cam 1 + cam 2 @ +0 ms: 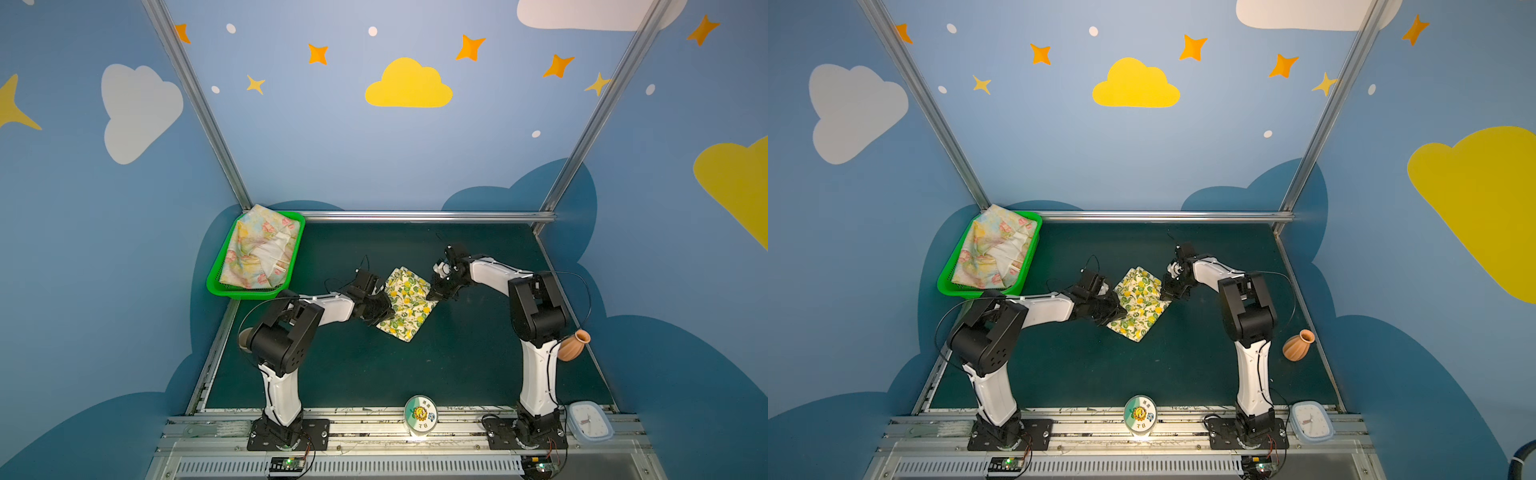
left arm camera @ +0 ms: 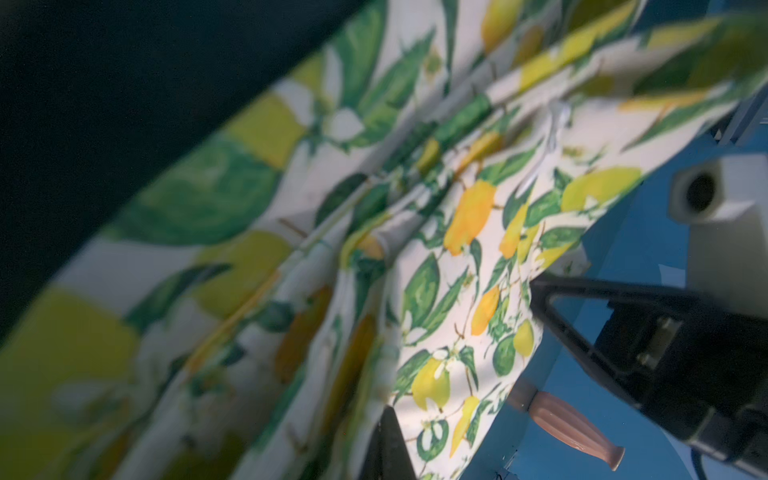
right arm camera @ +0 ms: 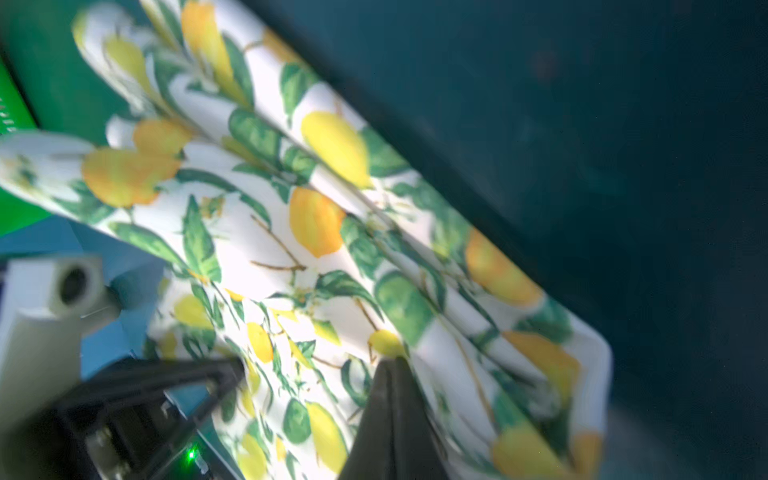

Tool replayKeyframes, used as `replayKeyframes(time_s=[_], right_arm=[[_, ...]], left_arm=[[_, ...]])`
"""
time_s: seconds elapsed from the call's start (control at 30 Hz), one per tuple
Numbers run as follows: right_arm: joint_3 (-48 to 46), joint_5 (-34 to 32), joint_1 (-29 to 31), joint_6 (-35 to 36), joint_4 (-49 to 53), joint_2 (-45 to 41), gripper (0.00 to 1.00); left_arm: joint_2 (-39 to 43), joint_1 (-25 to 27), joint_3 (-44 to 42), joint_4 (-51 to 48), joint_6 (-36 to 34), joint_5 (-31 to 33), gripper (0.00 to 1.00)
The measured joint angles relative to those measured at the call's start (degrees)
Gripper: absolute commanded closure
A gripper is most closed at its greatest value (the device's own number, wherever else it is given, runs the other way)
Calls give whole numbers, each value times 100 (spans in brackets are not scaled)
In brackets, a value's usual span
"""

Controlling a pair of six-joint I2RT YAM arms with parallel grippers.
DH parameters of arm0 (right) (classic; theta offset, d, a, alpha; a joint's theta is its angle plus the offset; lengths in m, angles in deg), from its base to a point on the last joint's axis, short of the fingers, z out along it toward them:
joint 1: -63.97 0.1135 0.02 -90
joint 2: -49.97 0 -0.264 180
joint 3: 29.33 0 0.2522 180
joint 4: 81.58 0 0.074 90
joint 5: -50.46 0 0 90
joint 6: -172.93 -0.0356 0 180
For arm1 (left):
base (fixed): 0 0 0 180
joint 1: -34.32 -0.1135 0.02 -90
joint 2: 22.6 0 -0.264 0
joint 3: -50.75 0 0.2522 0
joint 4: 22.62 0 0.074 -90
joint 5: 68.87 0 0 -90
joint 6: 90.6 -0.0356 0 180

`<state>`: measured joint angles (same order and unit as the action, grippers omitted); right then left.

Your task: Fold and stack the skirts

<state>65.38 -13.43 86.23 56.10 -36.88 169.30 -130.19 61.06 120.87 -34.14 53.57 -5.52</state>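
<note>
The lemon skirt (image 1: 409, 305) is folded in the middle of the dark table (image 1: 457, 365), the left gripper (image 1: 386, 308) pinching one side, the right gripper (image 1: 432, 296) the other. The flower skirt (image 1: 259, 249) sits in the green basket (image 1: 216, 287), back left

Only one sign to call: the round badge (image 1: 420, 412) (image 1: 1140, 412) on the front rail (image 1: 365, 428) carries a cartoon sunflower and a few small characters, too tiny to read. The clock (image 1: 590, 424) beside it shows no legible numerals.
</note>
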Motion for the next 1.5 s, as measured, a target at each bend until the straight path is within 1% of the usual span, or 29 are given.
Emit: replayKeyframes(time_s=[0.1, 0.2, 0.33, 0.43, 0.53, 0.67, 0.83, 0.93, 1.07, 1.23, 1.5], right_arm=[[-560, -7, 166, -177, -216, -354, 100], [-944, -68, 507, -337, -369, -623, 100], [-1200, -195, 988, -496, -380, -885, 100], [-1224, -212, 1134, -553, -247, -1091, 100], [-986, -201, 1082, -518, 2, -1246, 100], [-282, -114, 984, -352, 225, -1220, 100], [208, 28, 828, -208, 232, -929, 100], [254, 57, 693, -140, 243, -584, 100], [251, 50, 494, -114, 295, -212, 100], [229, -46, 321, -50, 310, -122, 100], [26, -103, 262, -4, 236, -31, 100]], left_arm=[[-7, -203, 92, -142, -162, 28, 93], [-35, -417, 243, -328, -380, 109, 93], [-33, -586, 402, -507, -702, 323, 93], [52, -623, 409, -564, -883, 415, 91], [317, -597, 348, -599, -988, 448, 91], [780, -483, 330, -634, -1027, 490, 90], [977, -264, 188, -573, -957, 494, 91], [896, -201, 7, -573, -898, 492, 92], [673, -269, -188, -570, -831, 509, 93], [442, -415, -260, -457, -800, 463, 93], [407, -511, -271, -267, -800, 407, 92]])
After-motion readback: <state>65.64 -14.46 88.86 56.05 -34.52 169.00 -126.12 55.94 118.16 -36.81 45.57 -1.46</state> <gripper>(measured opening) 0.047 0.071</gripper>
